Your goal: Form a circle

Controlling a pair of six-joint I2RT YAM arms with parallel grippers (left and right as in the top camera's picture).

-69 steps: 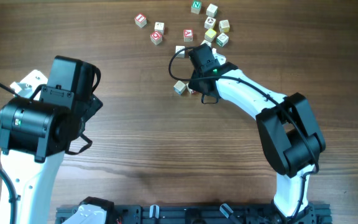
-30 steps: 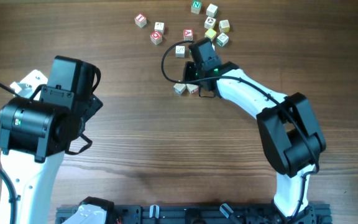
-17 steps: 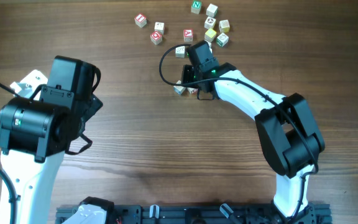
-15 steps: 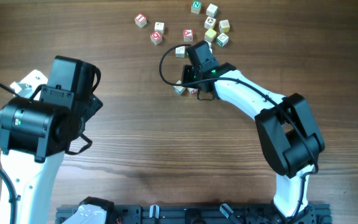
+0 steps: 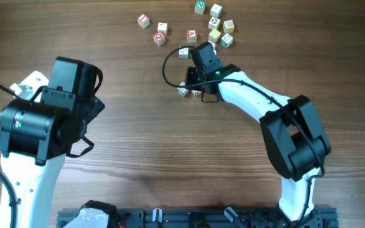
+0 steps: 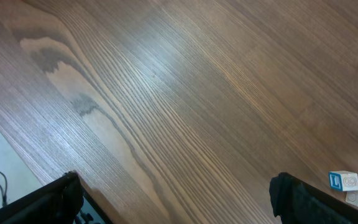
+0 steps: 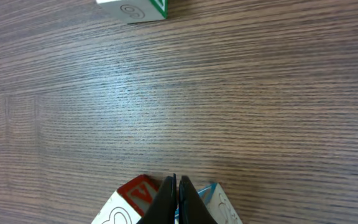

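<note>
now the right claw (image 7: 177, 185), shut and empty, has the clump of letter cubes (image 7: 129, 202) right at its tips; the wide-open left claw (image 6: 176, 199) is far off.

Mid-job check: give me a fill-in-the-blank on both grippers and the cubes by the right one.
1. The right gripper has its jaws ___.
2. The left gripper has its jaws ___.
3. In the right wrist view, the cube left of the jaws shows a ___ letter A.
Missing words: shut; open; red.
</note>
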